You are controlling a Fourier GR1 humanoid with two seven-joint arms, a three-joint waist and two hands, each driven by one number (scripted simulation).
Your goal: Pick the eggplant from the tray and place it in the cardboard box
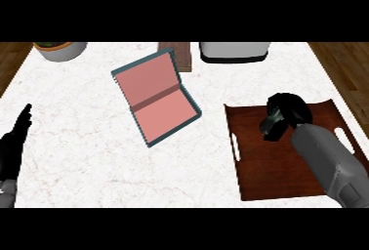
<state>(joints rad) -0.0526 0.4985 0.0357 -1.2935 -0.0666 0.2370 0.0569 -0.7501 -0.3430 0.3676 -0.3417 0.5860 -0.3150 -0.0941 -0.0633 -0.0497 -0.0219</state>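
My right hand (284, 116) is down over the far part of the brown tray (259, 180), fingers curled as if grasping the eggplant, which I can't actually see under it, so I judge this the pick step. Next I need to lift and carry left of the hand to the open pink-lined cardboard box (157, 97) on the desk (86, 146). Left hand (16, 132) rests released, far left; no readable writing.

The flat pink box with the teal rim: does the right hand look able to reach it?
Probably yes. The right hand is over the dark brown tray, and only bare white marble counter lies between that tray and the pink teal-rimmed box.
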